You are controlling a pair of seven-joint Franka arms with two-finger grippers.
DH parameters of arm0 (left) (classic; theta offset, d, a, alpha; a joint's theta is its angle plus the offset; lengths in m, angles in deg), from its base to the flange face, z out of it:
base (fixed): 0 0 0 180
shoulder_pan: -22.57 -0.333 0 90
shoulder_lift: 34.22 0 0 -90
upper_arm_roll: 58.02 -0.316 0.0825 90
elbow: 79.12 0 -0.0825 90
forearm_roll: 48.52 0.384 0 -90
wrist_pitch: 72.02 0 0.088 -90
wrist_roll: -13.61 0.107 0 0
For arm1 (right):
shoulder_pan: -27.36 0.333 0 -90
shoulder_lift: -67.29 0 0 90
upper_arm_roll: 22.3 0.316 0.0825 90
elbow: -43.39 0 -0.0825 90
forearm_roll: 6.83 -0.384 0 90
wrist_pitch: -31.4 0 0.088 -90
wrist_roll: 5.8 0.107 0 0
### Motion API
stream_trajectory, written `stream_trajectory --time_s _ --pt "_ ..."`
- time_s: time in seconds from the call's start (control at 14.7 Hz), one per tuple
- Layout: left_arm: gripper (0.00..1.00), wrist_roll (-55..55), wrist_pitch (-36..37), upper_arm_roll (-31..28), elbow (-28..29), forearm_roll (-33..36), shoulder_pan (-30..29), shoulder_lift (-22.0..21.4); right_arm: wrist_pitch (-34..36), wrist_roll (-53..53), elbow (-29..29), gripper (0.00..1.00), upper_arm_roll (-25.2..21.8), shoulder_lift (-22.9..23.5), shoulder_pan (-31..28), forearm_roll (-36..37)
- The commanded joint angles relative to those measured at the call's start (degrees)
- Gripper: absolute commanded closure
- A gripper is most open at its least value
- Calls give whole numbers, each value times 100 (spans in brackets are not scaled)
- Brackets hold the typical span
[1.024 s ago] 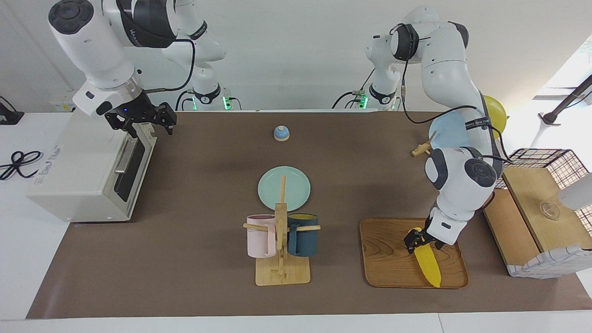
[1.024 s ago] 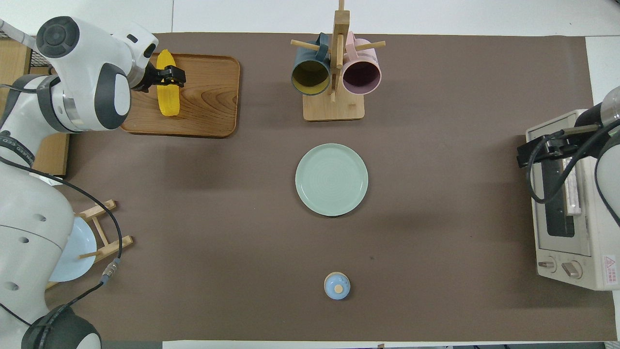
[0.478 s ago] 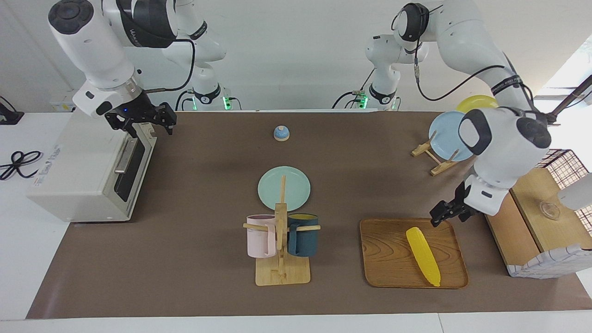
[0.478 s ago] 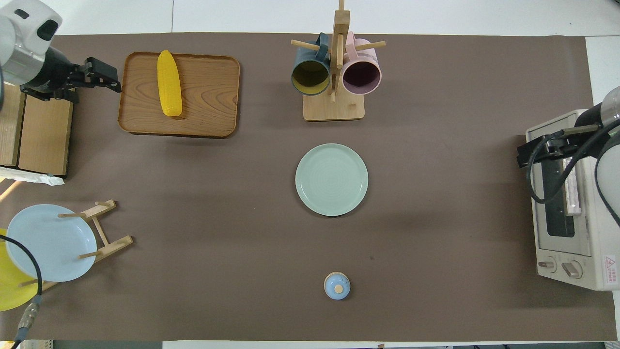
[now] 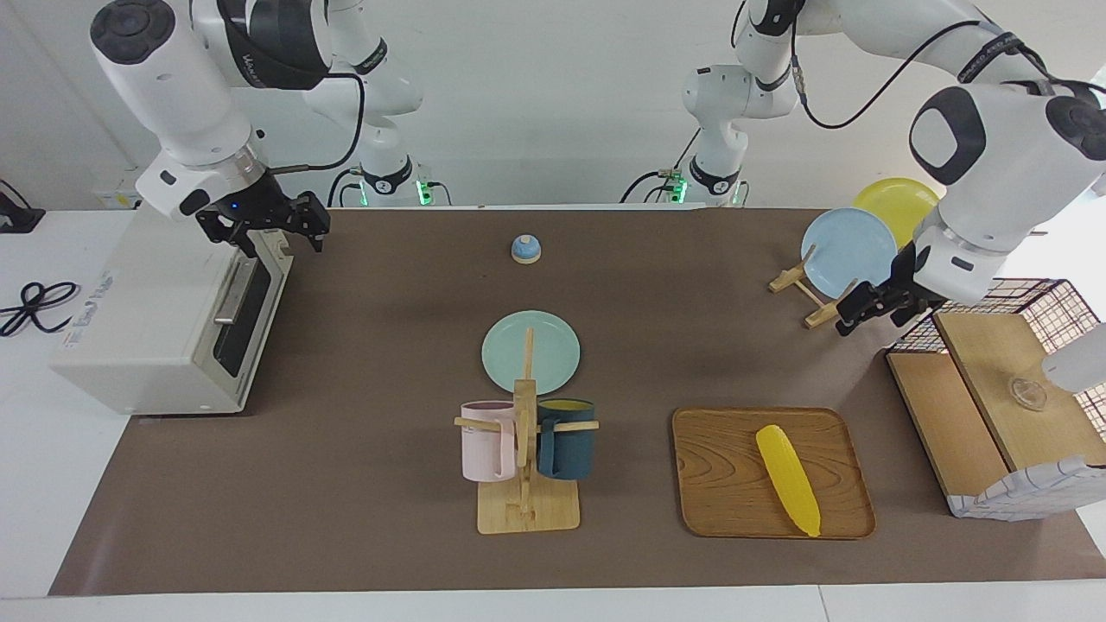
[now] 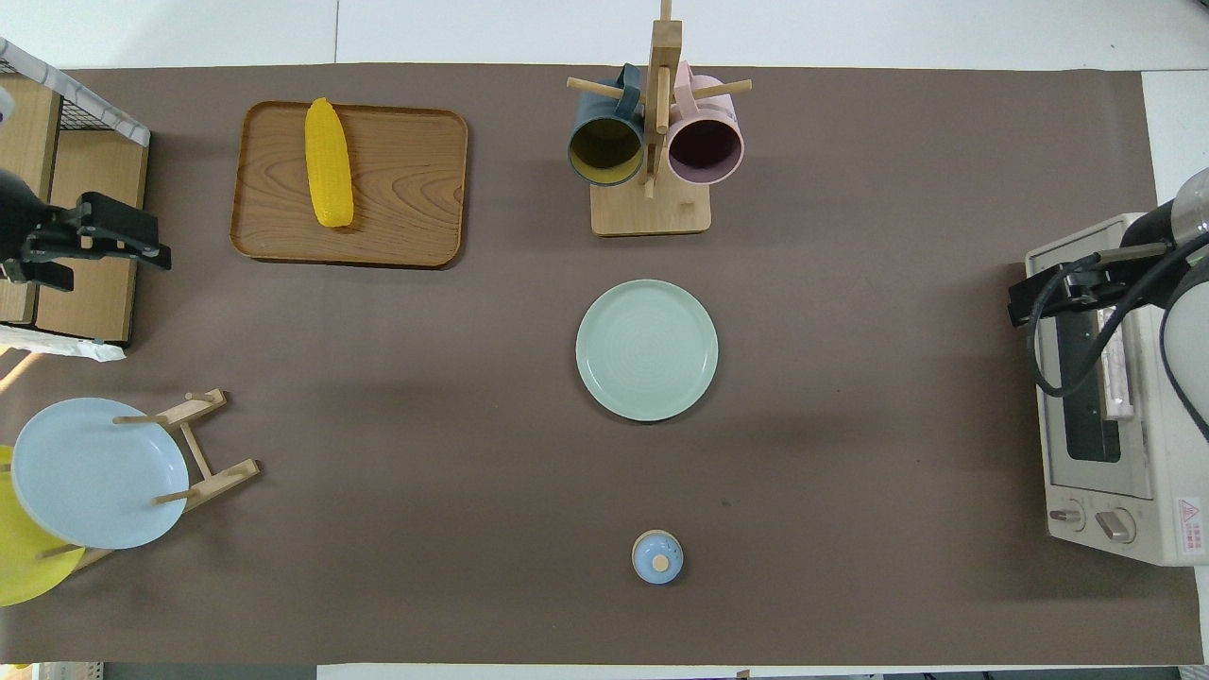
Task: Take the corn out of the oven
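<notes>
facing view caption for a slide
Corn lies on the wooden tray, oven door shut, both arms raised.

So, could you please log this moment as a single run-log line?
corn: lying on wooden tray | oven: door shut | left gripper: open, empty, raised beside plate rack | right gripper: open, over oven

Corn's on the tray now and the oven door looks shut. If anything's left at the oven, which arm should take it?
Right. Its tool hangs open at the oven door's top edge. The left tool, open, is over the shelf end, near the plate rack.
</notes>
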Motion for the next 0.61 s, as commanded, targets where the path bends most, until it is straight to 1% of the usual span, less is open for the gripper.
stream_trajectory --time_s 0.0,0.07,0.2,0.55 --pt "0 26 7 -9 881 188 97 -748 103 47 5 0 6 -52 -46 -104" --pt "0 44 7 -9 969 188 88 -810 103 47 5 0 6 -52 -46 -104" --pt "0 61 -2 0 971 188 106 -811 103 47 5 0 6 -52 -46 -104" --pt "0 70 95 -18 690 223 317 -679 103 47 5 0 6 -52 -46 -112"
